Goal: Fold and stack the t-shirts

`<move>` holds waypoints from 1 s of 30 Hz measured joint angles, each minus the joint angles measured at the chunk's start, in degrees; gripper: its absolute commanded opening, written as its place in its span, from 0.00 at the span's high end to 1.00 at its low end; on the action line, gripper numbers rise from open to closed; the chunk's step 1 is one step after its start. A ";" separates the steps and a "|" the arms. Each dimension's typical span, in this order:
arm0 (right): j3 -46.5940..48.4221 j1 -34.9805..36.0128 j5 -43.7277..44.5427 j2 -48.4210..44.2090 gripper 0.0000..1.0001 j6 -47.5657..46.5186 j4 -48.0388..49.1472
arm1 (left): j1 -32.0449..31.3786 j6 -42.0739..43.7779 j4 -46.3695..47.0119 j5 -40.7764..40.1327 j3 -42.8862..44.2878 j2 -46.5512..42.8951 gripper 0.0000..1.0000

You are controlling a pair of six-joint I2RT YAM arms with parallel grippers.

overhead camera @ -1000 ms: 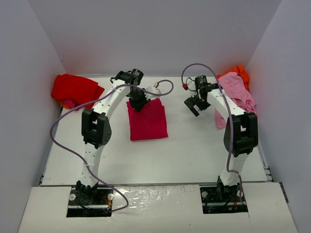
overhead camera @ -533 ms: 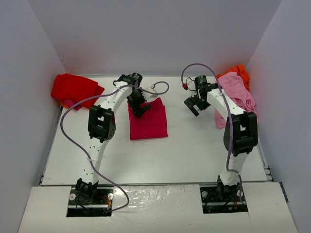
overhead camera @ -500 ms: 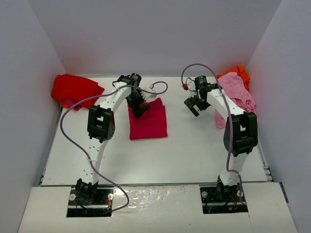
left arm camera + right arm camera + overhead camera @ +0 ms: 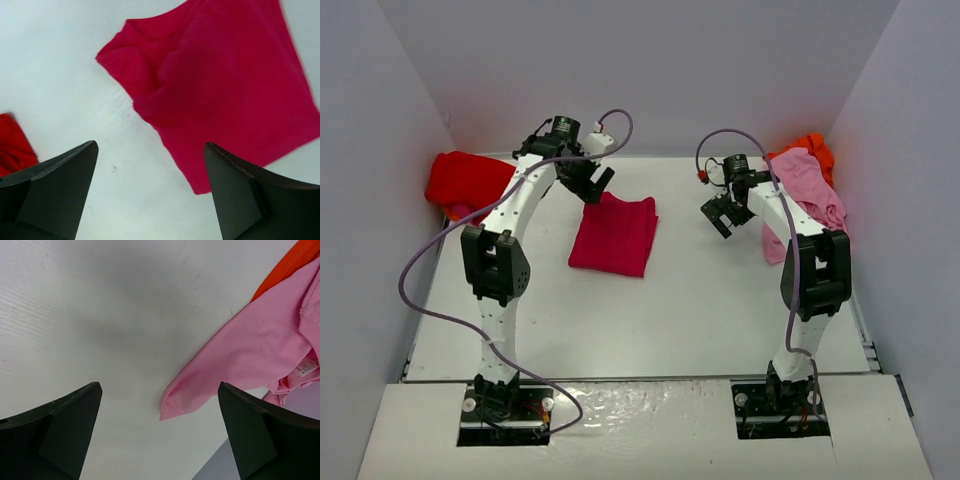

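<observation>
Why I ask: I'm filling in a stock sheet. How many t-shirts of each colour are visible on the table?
Crimson-magenta t-shirt: 1
Bright red t-shirt: 1
Pale pink t-shirt: 1
Orange t-shirt: 1
Total: 4

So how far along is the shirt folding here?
Done: the crimson shirt lies folded into a flat rectangle in the middle. In hand: nothing; the left gripper hangs open by its far corner and the right gripper is open near the pink shirt. To do: the pink shirt and orange shirt behind it lie unfolded; the crimson one sits apart from the red shirt at far left.
</observation>
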 measured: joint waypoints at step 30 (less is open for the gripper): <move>-0.98 -1.29 -0.57 -1.10 0.00 -0.26 0.44 | 7.82 -5.93 -14.63 21.26 -0.98 11.33 0.14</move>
